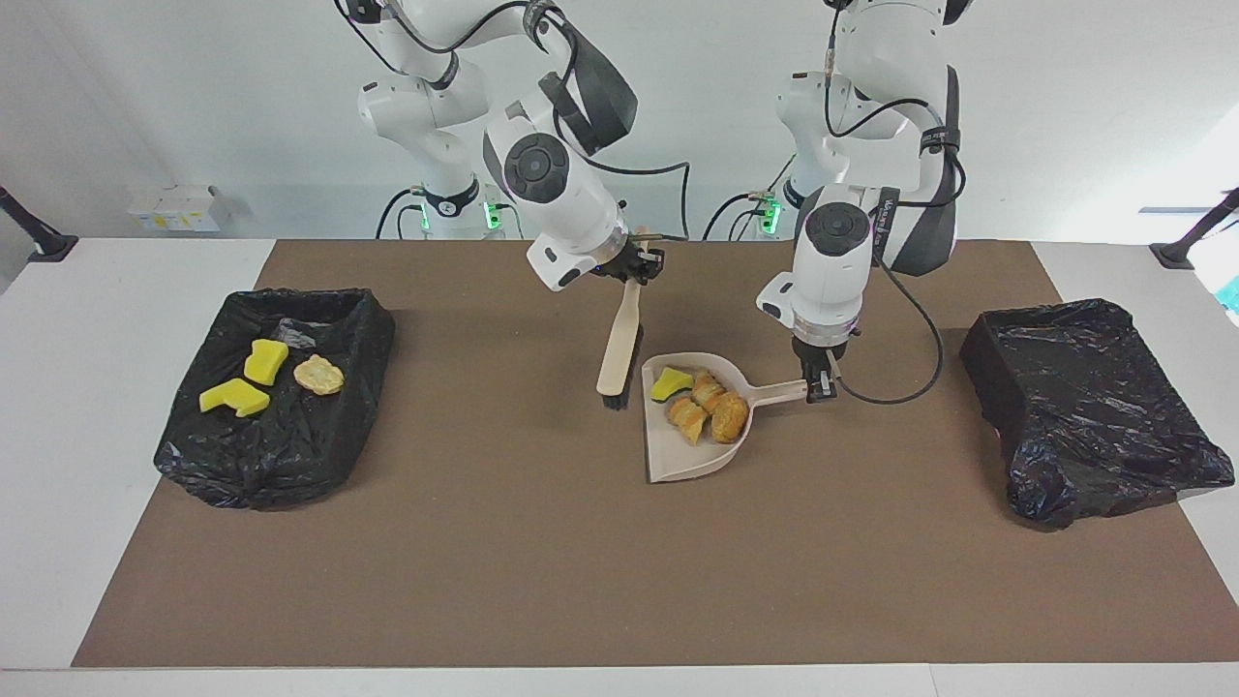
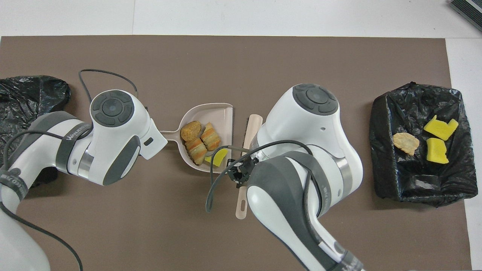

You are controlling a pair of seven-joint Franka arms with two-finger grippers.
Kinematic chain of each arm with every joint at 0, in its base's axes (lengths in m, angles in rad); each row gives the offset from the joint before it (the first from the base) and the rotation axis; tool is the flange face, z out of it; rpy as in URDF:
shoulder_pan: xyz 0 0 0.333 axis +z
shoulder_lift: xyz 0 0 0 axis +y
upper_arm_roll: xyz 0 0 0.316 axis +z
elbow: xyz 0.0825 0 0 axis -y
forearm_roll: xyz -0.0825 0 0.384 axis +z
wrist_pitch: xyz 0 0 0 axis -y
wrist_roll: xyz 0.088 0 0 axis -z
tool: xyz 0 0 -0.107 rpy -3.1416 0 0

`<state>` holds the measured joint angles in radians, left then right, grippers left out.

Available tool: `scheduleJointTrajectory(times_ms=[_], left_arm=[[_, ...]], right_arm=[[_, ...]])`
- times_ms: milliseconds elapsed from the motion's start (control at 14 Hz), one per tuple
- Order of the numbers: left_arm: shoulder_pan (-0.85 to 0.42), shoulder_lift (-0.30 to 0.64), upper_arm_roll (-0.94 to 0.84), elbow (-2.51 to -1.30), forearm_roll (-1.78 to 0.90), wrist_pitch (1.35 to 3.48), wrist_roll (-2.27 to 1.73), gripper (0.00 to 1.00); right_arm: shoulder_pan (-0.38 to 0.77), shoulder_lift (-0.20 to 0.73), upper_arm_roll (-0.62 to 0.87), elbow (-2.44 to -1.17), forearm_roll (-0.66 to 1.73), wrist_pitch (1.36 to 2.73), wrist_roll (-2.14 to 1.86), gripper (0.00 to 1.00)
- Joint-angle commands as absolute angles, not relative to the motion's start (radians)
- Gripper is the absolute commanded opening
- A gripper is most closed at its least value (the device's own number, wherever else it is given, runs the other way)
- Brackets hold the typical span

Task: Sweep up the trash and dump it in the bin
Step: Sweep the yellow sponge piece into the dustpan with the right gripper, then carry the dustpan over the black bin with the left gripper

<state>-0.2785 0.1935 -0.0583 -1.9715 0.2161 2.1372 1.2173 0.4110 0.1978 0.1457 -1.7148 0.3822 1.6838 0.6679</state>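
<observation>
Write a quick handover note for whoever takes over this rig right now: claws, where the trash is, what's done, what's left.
Left claw: shut on the dustpan handle, pan on the mat.
Right claw: shut on the brush, held beside the pan's mouth.
In the pan: one yellow sponge chunk and three pastry lumps.
In the open bin at the right arm's end: two sponge chunks and one pastry lump.
Done: no scraps visible on the mat.
Left: dump the pan in a bin.
</observation>
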Motion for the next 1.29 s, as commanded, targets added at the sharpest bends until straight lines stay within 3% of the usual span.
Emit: scheduleJointTrajectory(times_ms=[0, 358, 788, 932, 1004, 1075, 1219], left_arm=[[-0.197, 0.213, -0.064, -1.942, 0.184, 2.146, 1.363, 0.0], [-0.052, 0.212, -0.067, -1.893, 0.146, 2.122, 1.558, 0.0], [0.101, 0.209, -0.067, -1.812, 0.037, 2.028, 1.729, 0.0], [0.144, 0.209, -0.067, -1.789, -0.003, 1.974, 1.762, 0.0], [0.167, 0.207, -0.069, -1.775, -0.024, 1.956, 1.788, 0.0], [0.19, 0.207, -0.071, -1.754, -0.031, 1.925, 1.805, 0.0], [0.231, 0.21, -0.072, -1.683, -0.04, 1.86, 1.807, 0.0]], right_arm=[[0.46, 0.108, 0.152, -1.837, 0.301, 1.658, 0.715, 0.0], [0.65, 0.117, 0.15, -1.934, 0.262, 1.66, 0.772, 0.0], [0.773, 0.117, 0.158, -2.109, 0.236, 1.949, 0.805, 0.0], [0.773, 0.12, 0.158, -2.111, 0.238, 1.959, 0.84, 0.04], [0.773, 0.121, 0.156, -2.102, 0.236, 1.95, 0.862, 0.93], [0.773, 0.126, 0.156, -2.082, 0.236, 1.944, 0.871, 1.0], [0.761, 0.141, 0.155, -2.034, 0.222, 1.907, 0.871, 1.0]])
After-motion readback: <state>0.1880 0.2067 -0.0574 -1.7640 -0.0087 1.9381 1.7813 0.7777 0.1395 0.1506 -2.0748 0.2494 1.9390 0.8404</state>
